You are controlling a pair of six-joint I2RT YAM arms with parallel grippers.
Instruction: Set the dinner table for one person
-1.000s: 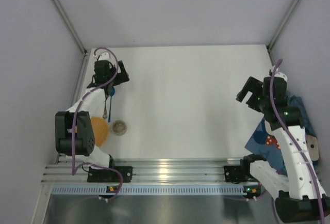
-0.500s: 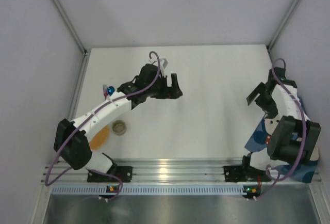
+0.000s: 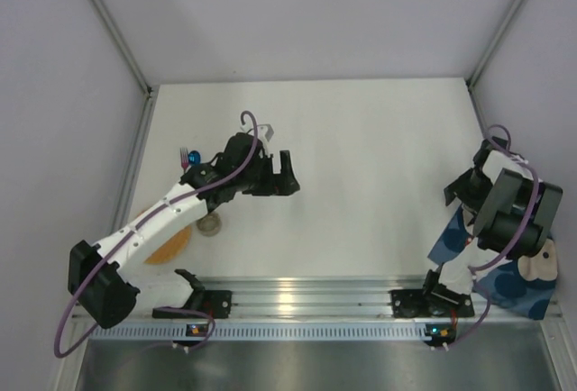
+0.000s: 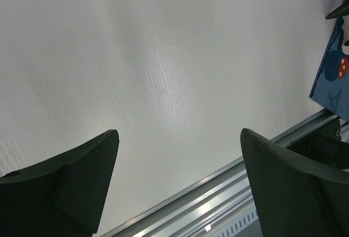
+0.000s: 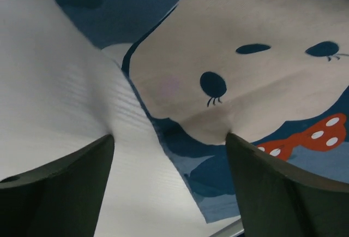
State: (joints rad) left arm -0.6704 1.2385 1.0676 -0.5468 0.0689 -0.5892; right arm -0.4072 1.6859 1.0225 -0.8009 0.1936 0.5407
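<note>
The white dinner table (image 3: 361,139) fills the top view. My left gripper (image 3: 279,175) hovers over its bare middle-left part, and the left wrist view shows it open (image 4: 179,133) with nothing between its fingers. My right gripper (image 3: 455,195) is low at the right side, at the corner of the dark-blue cartoon-mouse placemat (image 3: 448,240). In the right wrist view it stands open (image 5: 169,136) astride the placemat's edge (image 5: 262,84). One fingertip (image 5: 101,149) rests on the white table, the other (image 5: 240,149) presses into the cloth, which puckers there.
An orange plate (image 3: 167,247) and a small round bowl (image 3: 209,222) lie near the left arm's base. A pinkish fork and a blue spoon lie further back on the left. The ribbed metal rail (image 3: 306,296) runs along the near edge. Grey walls enclose the table.
My left arm swung from the back-left corner by the fork out over the table's middle. My right gripper dropped onto the placemat's corner, and its jaws narrowed a little.
</note>
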